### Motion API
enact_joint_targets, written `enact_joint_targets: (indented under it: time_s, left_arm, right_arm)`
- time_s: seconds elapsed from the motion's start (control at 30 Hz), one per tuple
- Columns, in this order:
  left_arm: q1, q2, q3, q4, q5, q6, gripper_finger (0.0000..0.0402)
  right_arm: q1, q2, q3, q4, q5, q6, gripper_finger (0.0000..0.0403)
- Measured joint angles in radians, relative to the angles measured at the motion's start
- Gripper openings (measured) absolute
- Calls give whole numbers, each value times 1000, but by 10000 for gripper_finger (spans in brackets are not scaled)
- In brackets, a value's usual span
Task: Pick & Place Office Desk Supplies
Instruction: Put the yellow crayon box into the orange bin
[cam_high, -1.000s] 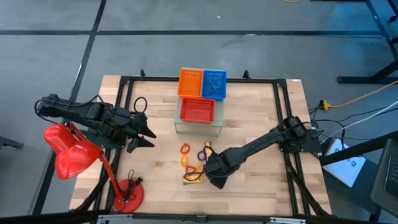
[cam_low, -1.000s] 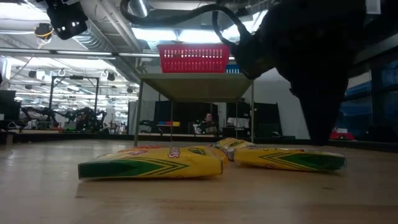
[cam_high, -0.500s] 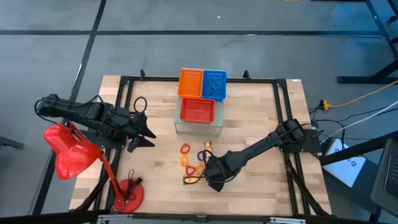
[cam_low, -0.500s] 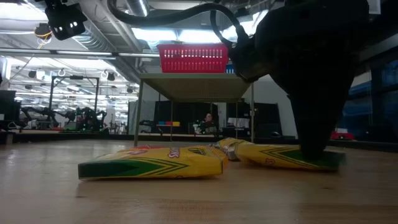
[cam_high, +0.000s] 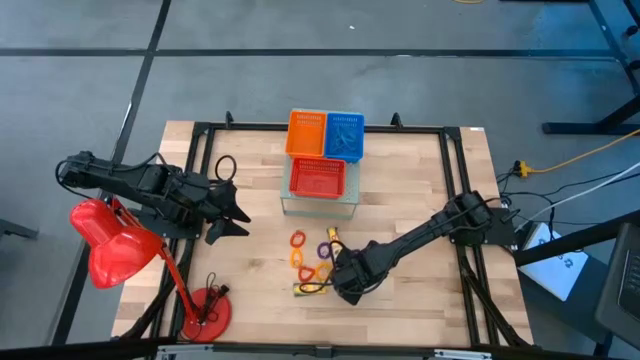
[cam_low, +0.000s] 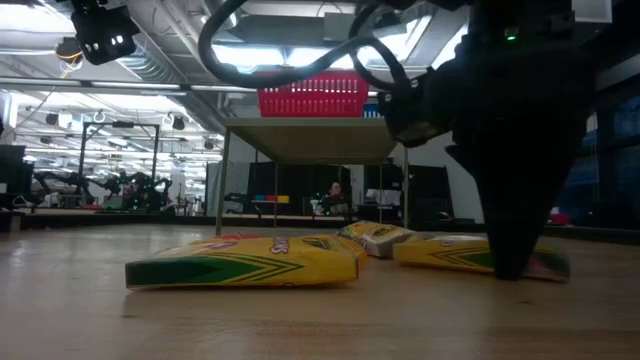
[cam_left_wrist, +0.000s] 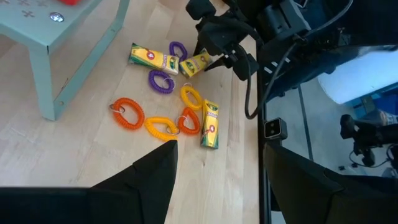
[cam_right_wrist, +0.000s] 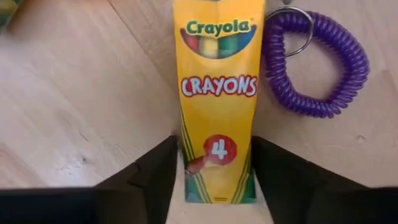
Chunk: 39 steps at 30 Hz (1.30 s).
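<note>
Right wrist view shows the right tool (cam_right_wrist: 214, 177) down at the wooden counter (cam_right_wrist: 81, 81) with its two dark fingers (cam_right_wrist: 146, 171) standing on either side of a yellow crayon box (cam_right_wrist: 217, 99), close against its long edges at the lower end; whether they already press it I cannot tell, and the box lies flat on the wood. A purple coil loop (cam_right_wrist: 317, 62) lies just beside that box, touching its edge. From above, this tool (cam_high: 343, 283) sits near the front middle of the counter, at the edge of the scattered supplies: an orange loop (cam_high: 297, 240), a purple loop (cam_high: 328, 247) and more small pieces close together. Low down, another crayon box (cam_low: 245, 262) lies flat on the wood in the foreground, well clear of the dark fingers. The left tool (cam_high: 232, 213) hovers over the left part of the counter with its fingers spread and nothing between them. Behind the supplies stand an orange basket (cam_high: 306, 133), a blue basket (cam_high: 344, 136) and a red basket (cam_high: 317, 178) on a small pale stand. A red desk lamp (cam_high: 115, 250) stands at the left front corner.
</note>
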Motion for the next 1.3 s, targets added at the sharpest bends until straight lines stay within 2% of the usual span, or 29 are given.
enact_joint_targets:
  time_s: [0.27, 0.43, 0.6, 0.77, 0.93, 1.13, 1.3]
  left_arm:
    - [0, 0, 0, 0, 0, 6, 239]
    - [0, 0, 0, 0, 0, 9, 239]
    - [-7, 0, -1, 29, 21, 25, 239]
    - [-44, 15, -1, 168, 9, 11, 239]
    - [-46, 96, -1, 315, -16, -155, 239]
    - [-27, 226, -1, 581, 68, -267, 240]
    - [-6, 278, -1, 697, 62, -367, 240]
  right_arm:
    - [0, 5, 33, -26, 2, -17, 62]
    - [0, 5, 109, -17, -14, -80, 62]
    - [0, 2, 297, -16, -28, -158, 62]
    - [-3, 0, 510, -95, 73, -187, 73]
    - [-41, 0, 656, -211, 188, -206, 77]
    - [-99, -1, 694, -234, 213, -267, 77]
    - [-117, -1, 694, -231, 213, -282, 77]
